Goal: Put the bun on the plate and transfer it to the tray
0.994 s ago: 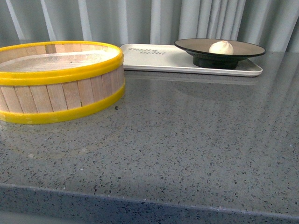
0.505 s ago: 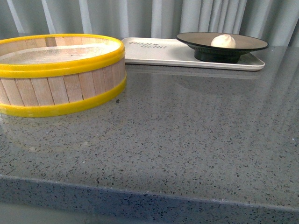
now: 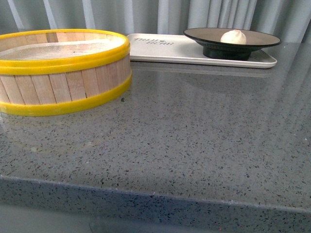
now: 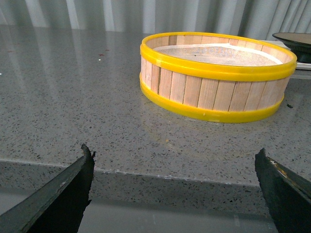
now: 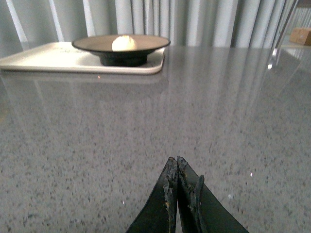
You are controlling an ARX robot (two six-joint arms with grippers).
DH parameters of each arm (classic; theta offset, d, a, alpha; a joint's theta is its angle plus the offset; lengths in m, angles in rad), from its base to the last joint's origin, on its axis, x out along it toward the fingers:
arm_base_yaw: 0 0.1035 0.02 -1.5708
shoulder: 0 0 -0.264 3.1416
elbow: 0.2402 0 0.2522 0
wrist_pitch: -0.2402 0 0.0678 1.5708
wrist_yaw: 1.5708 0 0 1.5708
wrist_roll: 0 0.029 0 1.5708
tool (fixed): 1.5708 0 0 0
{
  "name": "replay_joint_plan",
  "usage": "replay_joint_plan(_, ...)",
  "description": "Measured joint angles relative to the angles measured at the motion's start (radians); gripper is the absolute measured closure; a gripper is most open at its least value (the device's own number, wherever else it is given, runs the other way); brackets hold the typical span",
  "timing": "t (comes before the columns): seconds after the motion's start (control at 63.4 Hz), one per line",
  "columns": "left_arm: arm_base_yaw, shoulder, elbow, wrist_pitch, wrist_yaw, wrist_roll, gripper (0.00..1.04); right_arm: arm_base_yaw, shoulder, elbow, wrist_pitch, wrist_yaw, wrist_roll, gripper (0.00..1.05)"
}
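The cream-white bun point(image 3: 233, 36) sits inside the brown, black-rimmed plate point(image 3: 209, 35), which stands on the right end of the off-white tray point(image 3: 170, 51) at the back of the counter. The right wrist view shows the same bun point(image 5: 124, 43), plate point(image 5: 92, 44) and tray point(image 5: 48, 59) far ahead. My right gripper point(image 5: 176, 162) is shut and empty, low over the bare counter, well back from the tray. My left gripper point(image 4: 175, 158) is open and empty, at the counter's front edge, facing the steamer basket. Neither arm shows in the front view.
A wooden steamer basket point(image 3: 63, 82) with yellow rims stands at the left, also in the left wrist view point(image 4: 214, 87). The speckled grey counter point(image 3: 194, 141) has its front edge near me. Grey curtains hang behind. A brown box point(image 5: 301, 36) sits far off.
The front view has shifted: the basket, tray and plate sit slightly higher and further right in the picture. The bun, plate and tray keep their places relative to each other.
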Motion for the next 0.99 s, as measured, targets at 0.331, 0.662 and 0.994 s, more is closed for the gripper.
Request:
replay_joint_plan(0.331, 0.0, 0.0, 0.0, 0.0, 0.0, 0.0, 0.07, 0.0, -0.119, 0.0, -0.111, 0.0, 0.0, 1.03)
replay_joint_plan(0.662, 0.0, 0.0, 0.0, 0.0, 0.0, 0.0, 0.07, 0.0, -0.119, 0.0, -0.111, 0.0, -0.001, 0.86)
replay_joint_plan(0.994, 0.0, 0.0, 0.0, 0.0, 0.0, 0.0, 0.07, 0.0, -0.119, 0.0, -0.111, 0.0, -0.001, 0.26)
